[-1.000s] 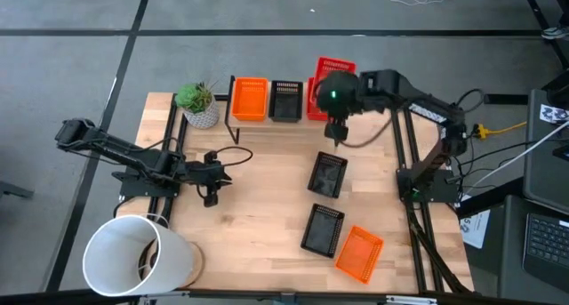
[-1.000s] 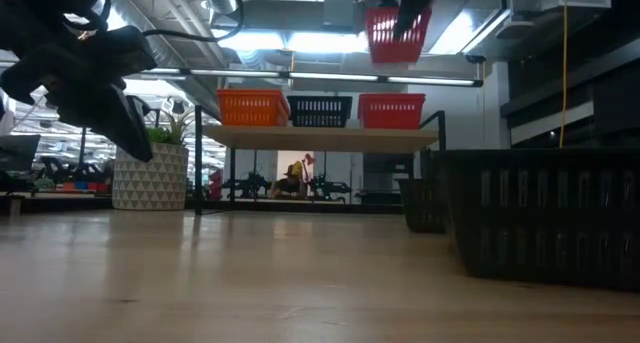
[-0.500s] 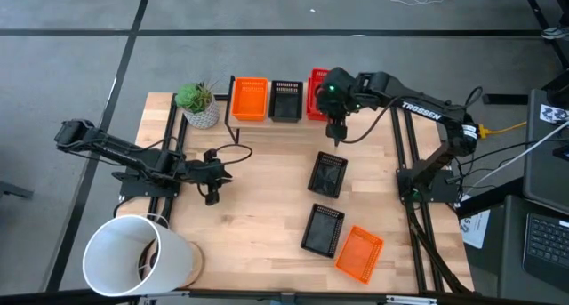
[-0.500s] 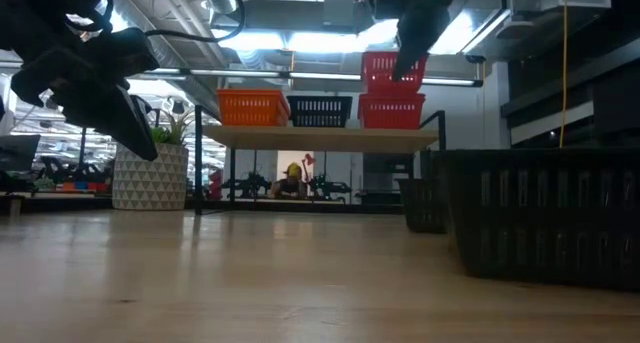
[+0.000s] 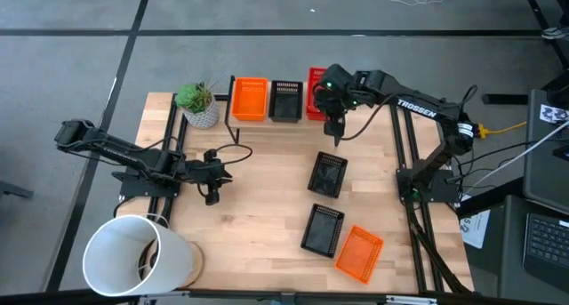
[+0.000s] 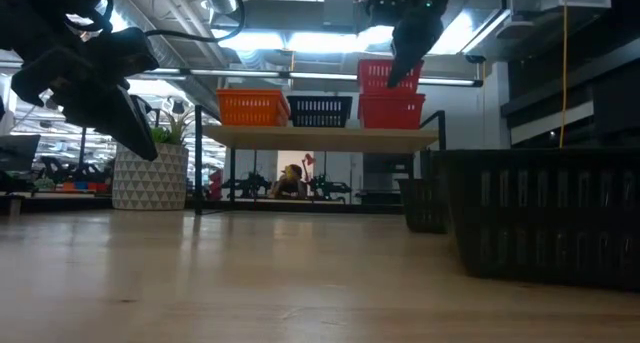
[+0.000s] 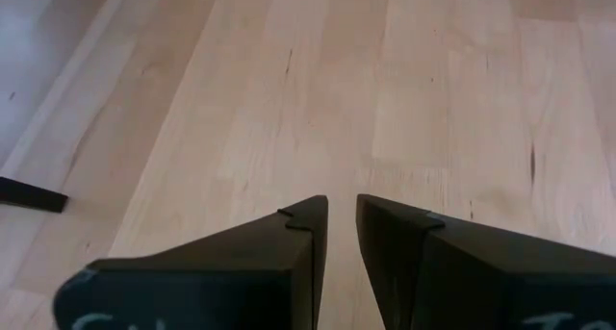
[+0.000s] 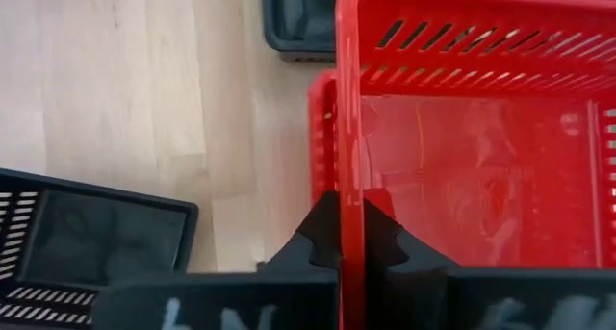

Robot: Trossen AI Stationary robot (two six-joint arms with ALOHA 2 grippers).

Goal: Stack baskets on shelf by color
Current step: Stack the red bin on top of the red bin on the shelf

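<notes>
Claw [image 8: 351,236] of right arm pinches red basket [image 8: 462,147] rim over shelf [image 6: 320,136].

Three baskets [image 5: 268,100] in a row on shelf [image 6: 320,137], w/ another nested atop the right one.

The right arm [image 5: 418,107] seems to bear white lettering, possibly "TROSSEN".

A potted plant [image 5: 197,103] in a white patterned pot stands at the far edge of the wooden surface [image 5: 267,207], beyond the left jaws. A large white bucket [image 5: 133,256] lies at the near corner, behind those jaws. A laptop [image 5: 544,238] sits off the surface, well behind the right jaws.
</notes>
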